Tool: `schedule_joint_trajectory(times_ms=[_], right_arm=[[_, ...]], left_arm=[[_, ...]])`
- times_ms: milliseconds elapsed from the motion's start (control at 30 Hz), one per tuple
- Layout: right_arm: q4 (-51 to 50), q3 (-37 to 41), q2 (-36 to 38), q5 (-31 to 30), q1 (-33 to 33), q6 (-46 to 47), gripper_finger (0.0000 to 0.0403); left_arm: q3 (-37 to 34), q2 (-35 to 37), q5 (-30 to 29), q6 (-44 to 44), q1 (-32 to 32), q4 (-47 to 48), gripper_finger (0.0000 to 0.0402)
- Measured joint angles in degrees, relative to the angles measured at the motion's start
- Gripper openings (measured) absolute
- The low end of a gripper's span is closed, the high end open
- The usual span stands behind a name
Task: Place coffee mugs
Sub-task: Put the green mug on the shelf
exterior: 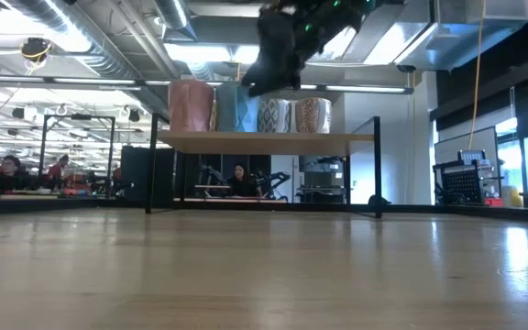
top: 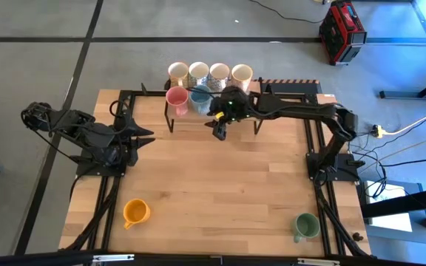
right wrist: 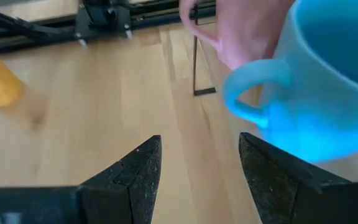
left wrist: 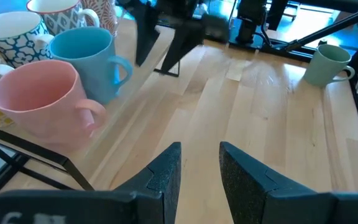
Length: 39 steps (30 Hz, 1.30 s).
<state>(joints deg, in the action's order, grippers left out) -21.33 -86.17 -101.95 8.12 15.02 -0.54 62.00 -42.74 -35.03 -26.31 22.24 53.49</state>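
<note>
A low black-framed shelf [top: 254,112] stands at the far edge of the wooden tabletop [top: 213,185] and serves as the landmark here. On it sit 6 mugs: a back row of 4 white patterned mugs [top: 210,73], and in front of them the pink mug [top: 177,97] with the light blue mug [top: 200,96] just beside it, the 2 touching or nearly so. In the low view the pink and blue mugs stand upright on the shelf's board, with 2 patterned ones showing next to them. The right claw [top: 219,131] is stretched across to the shelf's front edge, just beside the blue mug on the side away from the pink one; its 2 fingers [right wrist: 135,177] stand wide apart with nothing between them, and in the right wrist view the blue mug's handle [right wrist: 253,93] sits close ahead of them, not gripped. The left claw [top: 145,136] rests over the tabletop beside the shelf's pink-mug end, on the near side of it; its fingers [left wrist: 166,174] are partly apart and hold nothing. The left wrist view shows both front mugs with their handles turned towards the open tabletop. The orange mug [top: 135,213] stands well apart from the shelf at the near edge of the tabletop on the left arm's side, and the green mug [top: 306,225] stands equally far from the shelf at the near edge on the right arm's side, both upright
</note>
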Motion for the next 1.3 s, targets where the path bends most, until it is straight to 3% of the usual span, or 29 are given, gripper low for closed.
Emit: schedule_joint_trajectory(times_ms=[233, 467, 667, 1000, 1300], right_arm=[[-1.64, -0.04, 3.97, 0.47, -8.67, 5.34, 0.0204], [-1.52, -0.07, 3.35, -7.75, -20.24, 11.04, 0.0204], [-4.38, -0.04, 3.84, -10.66, -28.3, 21.65, 0.0204], [-25.24, -0.07, 7.13, -11.72, -42.87, 50.19, 0.0204], [-42.66, -0.02, 8.09, -9.91, -57.12, 77.78, 0.0204]], left_arm=[[0.0, -0.03, 4.25, -0.25, 0.0, 0.01, 0.0103], [0.0, -1.38, 9.72, -1.39, 0.02, -0.02, 0.0103], [0.0, -4.7, 13.02, -1.55, 0.12, -0.02, 0.0103], [0.0, -10.28, 15.82, -0.06, 0.09, 0.05, 0.0103], [0.0, -10.93, 16.09, 0.03, 0.09, 0.04, 0.0103]])
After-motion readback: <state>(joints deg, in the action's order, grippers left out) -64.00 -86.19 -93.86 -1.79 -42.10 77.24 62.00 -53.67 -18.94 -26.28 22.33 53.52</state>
